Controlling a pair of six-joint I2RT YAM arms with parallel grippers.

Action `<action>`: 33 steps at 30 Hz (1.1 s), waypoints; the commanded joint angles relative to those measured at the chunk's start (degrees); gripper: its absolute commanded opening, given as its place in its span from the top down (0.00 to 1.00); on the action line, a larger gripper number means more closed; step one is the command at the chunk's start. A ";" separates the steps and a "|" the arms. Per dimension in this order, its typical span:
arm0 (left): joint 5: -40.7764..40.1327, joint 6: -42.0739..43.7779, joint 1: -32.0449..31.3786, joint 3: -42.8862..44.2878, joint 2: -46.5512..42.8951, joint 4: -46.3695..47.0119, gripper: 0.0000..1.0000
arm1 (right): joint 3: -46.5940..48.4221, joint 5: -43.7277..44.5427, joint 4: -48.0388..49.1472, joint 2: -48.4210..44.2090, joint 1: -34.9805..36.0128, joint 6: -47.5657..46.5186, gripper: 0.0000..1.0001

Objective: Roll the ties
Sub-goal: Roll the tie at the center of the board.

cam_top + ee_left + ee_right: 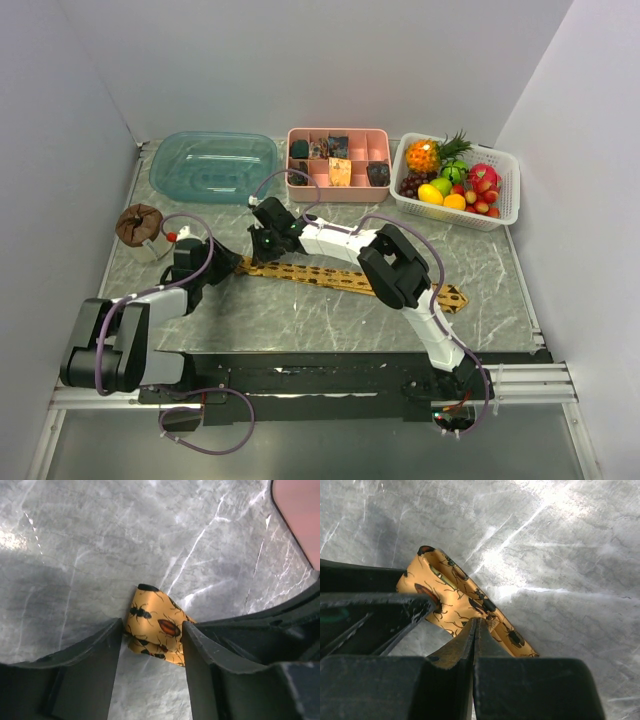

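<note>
Marble tabletop [300, 312]: bore insect-print tie [322, 275];
Left claw [151, 626]: stood apart astride folded end;
Right claw [475, 625]: pressed together over tie

Brightly and evenly lit from overhead in the top view, with only soft, short shadows under the arms [390, 265] on the worktop [300, 315]. Sharp through the middle, slightly bowed toward the corners. Washed out by hard white glare at the upper right of the right wrist view; fainter glare at the left edge of the left wrist view. Dimmed by a broad grey shadow across the left half there. Blurred and near black at the fingers [75, 680] along the bottom of both wrist views; fairly sharp on the tie [155, 625].
</note>
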 commanded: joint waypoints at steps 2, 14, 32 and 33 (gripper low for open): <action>-0.03 -1.58 -0.29 -1.04 -0.97 0.08 0.43 | 0.79 3.16 -1.44 1.43 0.23 -1.05 1.00; 2.70 -3.78 -0.37 -2.10 5.97 8.87 0.69 | 0.96 3.95 -2.05 1.61 0.32 -1.14 1.00; -4.41 5.45 -5.02 3.43 -3.25 -2.46 0.99 | 0.61 1.67 0.23 1.26 0.41 -0.70 1.00; -5.64 5.71 -5.55 3.70 -3.43 -3.08 0.99 | 0.35 1.40 0.49 0.91 0.41 -0.62 1.00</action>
